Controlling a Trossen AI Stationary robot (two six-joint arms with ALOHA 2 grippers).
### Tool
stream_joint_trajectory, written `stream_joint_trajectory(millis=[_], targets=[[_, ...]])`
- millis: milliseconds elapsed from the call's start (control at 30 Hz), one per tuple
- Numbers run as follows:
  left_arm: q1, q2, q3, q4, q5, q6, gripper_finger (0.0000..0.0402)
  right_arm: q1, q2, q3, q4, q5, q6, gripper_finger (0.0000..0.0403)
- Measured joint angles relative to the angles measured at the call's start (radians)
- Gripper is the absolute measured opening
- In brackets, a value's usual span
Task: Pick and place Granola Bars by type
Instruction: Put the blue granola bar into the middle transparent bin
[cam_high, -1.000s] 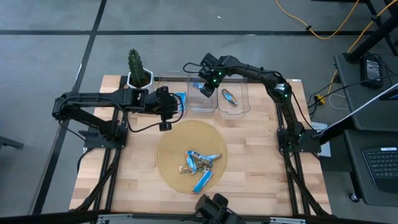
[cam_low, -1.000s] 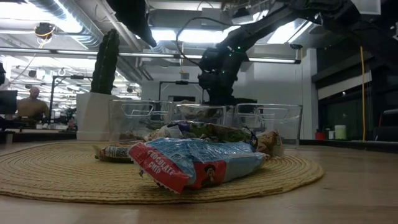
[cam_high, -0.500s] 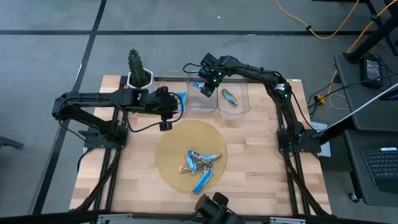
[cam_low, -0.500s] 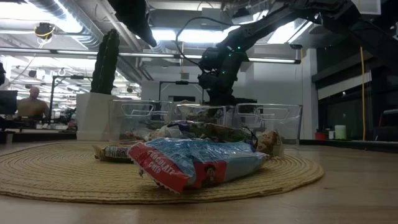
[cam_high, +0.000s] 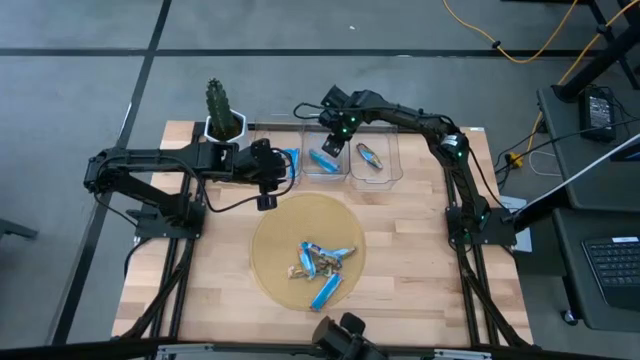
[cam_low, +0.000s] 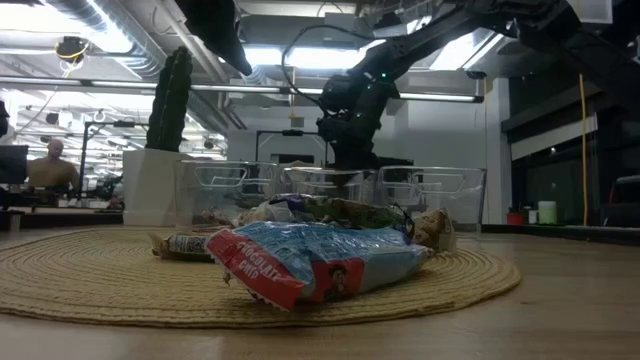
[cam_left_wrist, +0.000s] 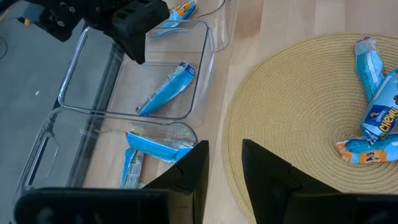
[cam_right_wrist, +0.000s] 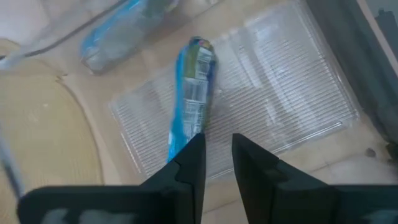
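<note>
Wooden table, right pincer narrowly parted, empty, above blue bar in middle bin.

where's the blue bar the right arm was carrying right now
In the high view the blue bar lies in the middle clear bin at the table's far edge, just below the right gripper, with a bin holding bars on either side.

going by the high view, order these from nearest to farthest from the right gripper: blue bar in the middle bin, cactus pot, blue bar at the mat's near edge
1. Blue bar in the middle bin, just below the right gripper.
2. Cactus pot, at the far left corner.
3. Blue bar at the mat's near edge, nearest the camera side.
</note>
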Motion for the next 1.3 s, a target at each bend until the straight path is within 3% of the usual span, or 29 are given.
stream_joint_trajectory(millis=[467, 933, 1100, 1300], targets=[[0.000, 0.000, 0.000, -0.020, 0.000, 0.027, 0.0088, 0.139, -0.177, 0.001, -0.188, 0.098, -0.031, 0.0083], [0.000, 0.000, 0.000, -0.023, 0.037, 0.059, 0.0088, 0.527, -0.377, 0.001, -0.308, 0.133, 0.117, 0.0083], [0.000, 0.000, 0.000, -0.023, 0.079, 0.089, 0.0088, 0.653, -0.409, 0.001, -0.312, 0.202, 0.190, 0.0083], [0.000, 0.000, 0.000, -0.023, 0.099, 0.090, 0.0088, 0.785, -0.416, 0.001, -0.318, 0.211, 0.184, 0.0083]])
